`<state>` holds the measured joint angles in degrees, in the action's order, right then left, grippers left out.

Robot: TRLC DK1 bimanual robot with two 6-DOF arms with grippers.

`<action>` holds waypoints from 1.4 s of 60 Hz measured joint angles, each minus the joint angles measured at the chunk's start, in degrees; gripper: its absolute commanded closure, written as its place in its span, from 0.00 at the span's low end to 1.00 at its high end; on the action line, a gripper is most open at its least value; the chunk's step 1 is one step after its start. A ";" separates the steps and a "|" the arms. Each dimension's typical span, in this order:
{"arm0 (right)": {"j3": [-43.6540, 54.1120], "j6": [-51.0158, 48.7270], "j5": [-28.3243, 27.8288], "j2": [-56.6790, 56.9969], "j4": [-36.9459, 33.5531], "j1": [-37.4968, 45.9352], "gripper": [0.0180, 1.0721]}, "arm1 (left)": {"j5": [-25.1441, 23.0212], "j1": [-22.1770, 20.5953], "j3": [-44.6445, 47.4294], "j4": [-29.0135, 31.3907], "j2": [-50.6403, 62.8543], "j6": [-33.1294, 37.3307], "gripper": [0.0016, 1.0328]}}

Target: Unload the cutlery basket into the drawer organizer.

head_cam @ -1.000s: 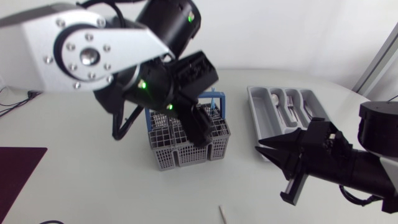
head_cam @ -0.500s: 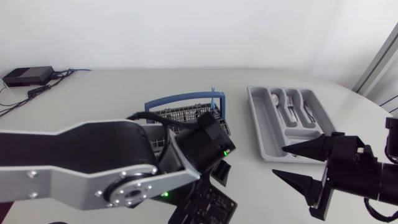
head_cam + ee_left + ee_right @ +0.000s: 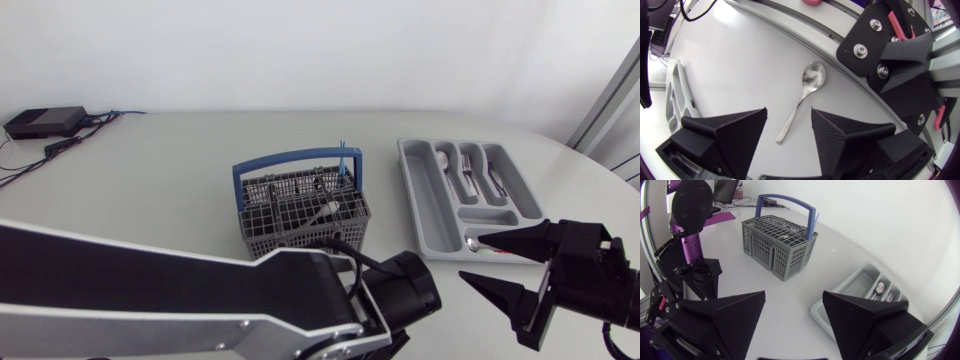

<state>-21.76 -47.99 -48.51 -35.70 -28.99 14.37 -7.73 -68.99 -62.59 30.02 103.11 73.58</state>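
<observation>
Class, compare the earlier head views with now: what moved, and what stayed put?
The left arm swung from above the cutlery basket to the near edge of the table; its open left gripper hovers over a spoon. The right gripper drew back toward its own side. Basket and drawer organizer stayed put.

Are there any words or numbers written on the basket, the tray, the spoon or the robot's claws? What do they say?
There are no words, numbers or signs to read in these pictures.
The cutlery basket: grey mesh with a blue handle, no writing.
The drawer organizer: plain grey, no writing.
The spoon: shiny, no mark that shows.
The left claw and the right claw: plain black, no writing.
</observation>
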 measured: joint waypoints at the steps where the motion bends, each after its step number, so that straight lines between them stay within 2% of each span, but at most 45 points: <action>1: 0.02 -0.07 -0.02 -0.07 0.00 0.00 0.21 | 0.00 -0.07 -0.02 0.02 0.26 0.02 0.29; 15: 0.04 -0.07 -0.35 -0.66 0.02 0.00 0.21 | -1.31 -0.63 -1.36 0.07 4.52 0.22 0.39; 20: 0.04 -0.07 -0.37 -0.68 0.02 0.00 0.21 | -1.40 -0.68 -2.60 0.02 6.23 0.22 0.50; 26: 0.04 -0.09 -0.37 -0.68 0.02 0.00 0.21 | -1.73 -0.87 -3.04 0.31 7.48 0.22 0.76; 27: 0.04 -0.09 -0.37 -0.68 0.02 0.00 0.21 | -1.77 -0.90 -3.10 0.39 7.48 0.24 0.77; 28: 0.04 -0.07 -0.37 -0.68 0.02 0.00 0.21 | -1.88 -0.94 -3.15 0.46 7.48 0.24 0.84; 31: 0.04 -0.09 -0.37 -0.68 0.02 0.00 0.21 | -2.36 -1.03 -3.17 0.61 7.63 0.22 0.93; 46: 0.04 -0.09 -0.79 -0.68 0.02 0.00 0.21 | -2.58 -1.22 -6.21 4.68 9.07 -0.68 0.94; 54: 0.04 -0.09 -0.79 -0.63 0.02 0.00 0.21 | -2.80 -0.35 -7.23 6.56 9.44 -4.50 0.94; 62: 0.04 -0.07 -0.81 -0.63 0.02 0.00 0.21 | -2.78 2.54 -7.45 6.97 9.44 -9.40 0.94; 84: 0.50 1.38 -0.81 0.68 0.55 0.00 0.21 | -3.41 11.10 -7.45 -2.23 2.71 -28.46 0.94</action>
<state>-21.26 -46.61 -49.32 -35.03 -28.45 14.37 -11.14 -57.89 -70.04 27.79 105.82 45.12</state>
